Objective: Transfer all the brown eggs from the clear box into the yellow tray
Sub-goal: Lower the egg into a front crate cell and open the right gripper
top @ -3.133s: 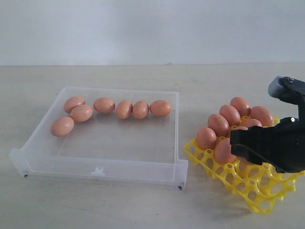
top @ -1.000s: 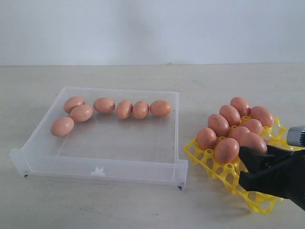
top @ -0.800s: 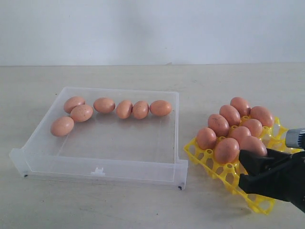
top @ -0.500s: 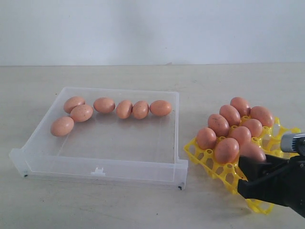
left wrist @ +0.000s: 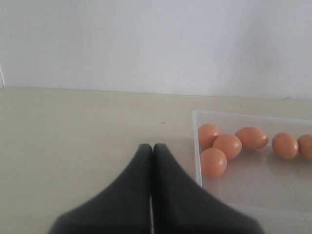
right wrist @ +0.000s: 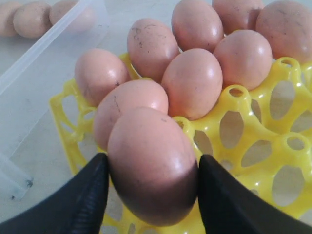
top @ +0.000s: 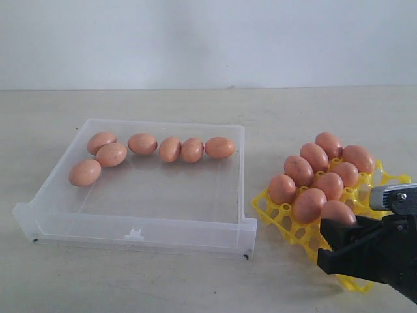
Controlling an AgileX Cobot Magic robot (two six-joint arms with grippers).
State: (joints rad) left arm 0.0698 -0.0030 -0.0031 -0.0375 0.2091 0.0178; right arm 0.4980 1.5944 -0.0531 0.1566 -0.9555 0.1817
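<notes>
Progress: eight reddish-brown oval eggs (top: 315,156) seated in bright yellow plastic lattice tray (right wrist: 265,131); ninth egg (right wrist: 146,146) at its near edge.
Remaining: seven eggs along far wall of shallow clear plastic box (top: 130,228).
Right gripper (right wrist: 152,158): jaws part-spread, clasping ninth egg on both sides.
Left gripper (left wrist: 151,146): fingers pressed together, empty, over pale tabletop (left wrist: 73,126) beside box.
Obscured: cup beneath ninth egg, so seating uncertain; near tray corner behind black gripper.

Matte black left hand (left wrist: 150,146), tapered fingers (left wrist: 175,195)

yellow tray (right wrist: 265,129) near cups free, brown eggs (right wrist: 192,83) crowding far cups
</notes>
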